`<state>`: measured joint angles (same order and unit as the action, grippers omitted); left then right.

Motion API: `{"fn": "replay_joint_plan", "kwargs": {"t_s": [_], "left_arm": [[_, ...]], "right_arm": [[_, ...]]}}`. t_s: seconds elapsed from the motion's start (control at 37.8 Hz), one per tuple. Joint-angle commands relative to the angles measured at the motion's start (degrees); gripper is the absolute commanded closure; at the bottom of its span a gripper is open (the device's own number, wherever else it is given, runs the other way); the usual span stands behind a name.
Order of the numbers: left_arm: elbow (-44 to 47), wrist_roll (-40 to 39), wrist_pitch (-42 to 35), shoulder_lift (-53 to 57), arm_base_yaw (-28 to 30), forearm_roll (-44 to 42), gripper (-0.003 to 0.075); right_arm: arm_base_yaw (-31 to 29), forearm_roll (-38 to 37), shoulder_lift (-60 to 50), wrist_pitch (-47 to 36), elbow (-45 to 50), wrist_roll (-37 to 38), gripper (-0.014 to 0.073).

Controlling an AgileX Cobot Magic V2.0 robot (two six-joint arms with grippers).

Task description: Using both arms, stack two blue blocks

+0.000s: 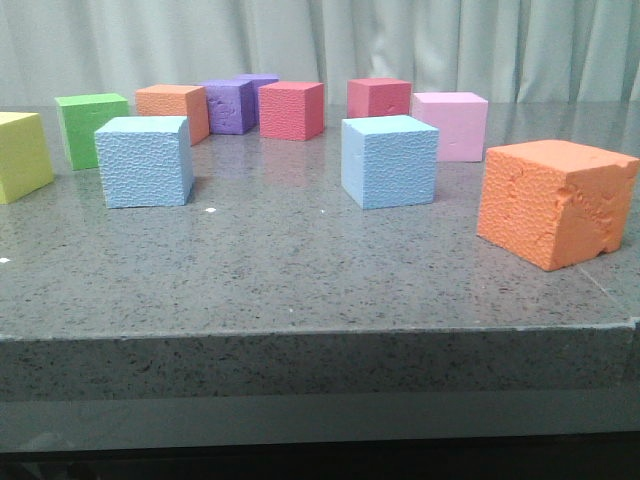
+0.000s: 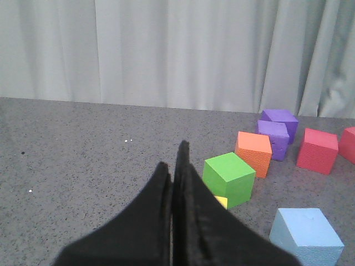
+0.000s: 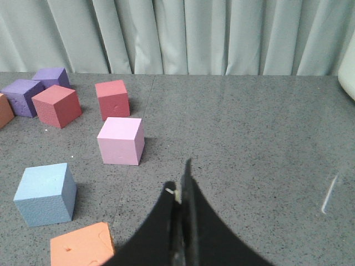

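Two sky-blue blocks stand apart on the grey table: the left blue block (image 1: 145, 161) and the right blue block (image 1: 390, 160). The left one also shows in the left wrist view (image 2: 307, 235); the right one shows in the right wrist view (image 3: 45, 194). My left gripper (image 2: 173, 160) is shut and empty, above bare table, well clear of the left blue block. My right gripper (image 3: 178, 177) is shut and empty, off to the side of the right blue block. Neither gripper shows in the front view.
Other cubes stand around: yellow (image 1: 20, 155), green (image 1: 92, 129), orange (image 1: 173, 108), two purple (image 1: 232, 104), two red (image 1: 291, 109), pink (image 1: 452, 125), and a chewed orange cube (image 1: 553, 202) near the front right. The table's front edge (image 1: 320, 330) is close.
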<state>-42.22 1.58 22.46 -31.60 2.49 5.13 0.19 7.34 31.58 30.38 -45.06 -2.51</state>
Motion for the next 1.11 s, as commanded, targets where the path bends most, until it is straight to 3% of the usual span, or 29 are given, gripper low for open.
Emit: {"fn": "replay_joint_plan", "kwargs": {"t_s": [0.0,0.05,0.13,0.29,0.37,0.5,0.71,1.08], "left_arm": [[-1.0,-0.3,-6.0,-0.5,0.2,0.6,0.0728],[-0.6,-0.3,-7.1,-0.5,0.2,0.6,0.0681],[0.0,-0.3,-8.4,-0.5,0.2,0.6,0.0531],[0.3,-0.3,-9.2,-0.5,0.2,0.6,0.0111],[0.3,-0.3,-10.1,-0.5,0.2,0.6,0.0012],[0.3,-0.3,-12.4,-0.5,0.2,0.6,0.0056],[0.3,-0.3,-12.8,-0.5,0.2,0.6,0.0101],[0.3,-0.3,-13.0,-0.5,0.2,0.6,0.0101]], "right_arm": [[-0.3,0.4,0.5,-5.6,-2.1,-0.6,0.0602],[-0.3,0.4,0.5,-5.8,-2.1,-0.6,0.0536],[-0.3,0.4,0.5,-6.9,-2.1,-0.6,0.0346],[-0.3,0.4,0.5,-8.6,-2.1,-0.6,-0.0076],[-0.3,0.4,0.5,-8.6,-2.1,-0.6,-0.0049],[-0.3,0.4,2.0,-9.2,-2.1,-0.6,-0.0052],[0.8,0.5,13.3,-8.9,-5.4,-0.6,-0.0052],[20.5,8.0,37.4,-9.8,-15.0,-0.6,-0.0052]]}}
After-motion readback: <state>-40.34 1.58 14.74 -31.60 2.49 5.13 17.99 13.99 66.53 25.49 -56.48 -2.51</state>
